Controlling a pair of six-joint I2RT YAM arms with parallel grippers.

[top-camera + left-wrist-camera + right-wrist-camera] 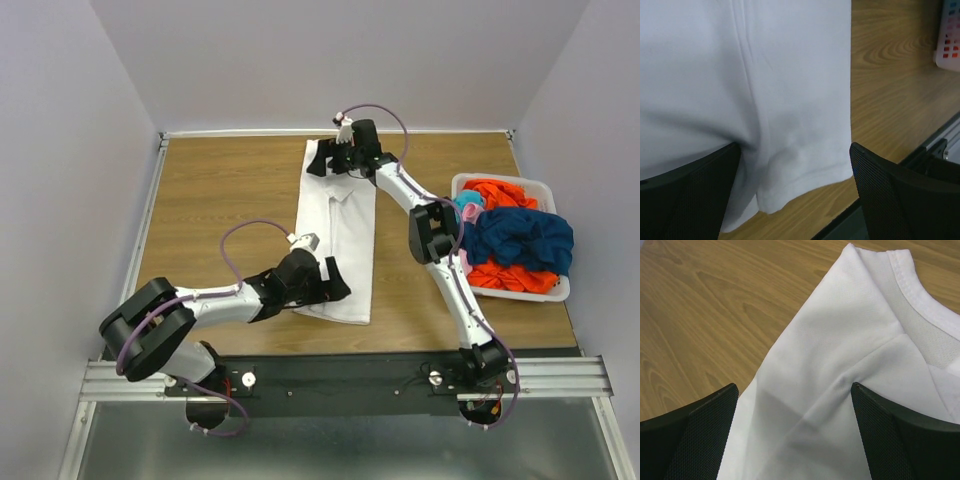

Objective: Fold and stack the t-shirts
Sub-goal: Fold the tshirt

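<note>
White bin (500,178) at right holds orange t-shirt (500,193), dark blue t-shirt (520,240), maybe pink cloth (469,214); left gripper (335,281) over near hem of white t-shirt (338,235), right gripper (326,160) over its far collar, both spread.

The left arm (215,300) and right arm (455,290) have white links, black joints, looping purple cables (376,106) and black mesh-textured fingers (690,195).

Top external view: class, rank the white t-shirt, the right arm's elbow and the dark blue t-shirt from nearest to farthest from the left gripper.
Measured from the left gripper:
1. white t-shirt: directly under the gripper, mid-table.
2. right arm's elbow: to the right, raised above the table.
3. dark blue t-shirt: farther right, in the bin.
</note>
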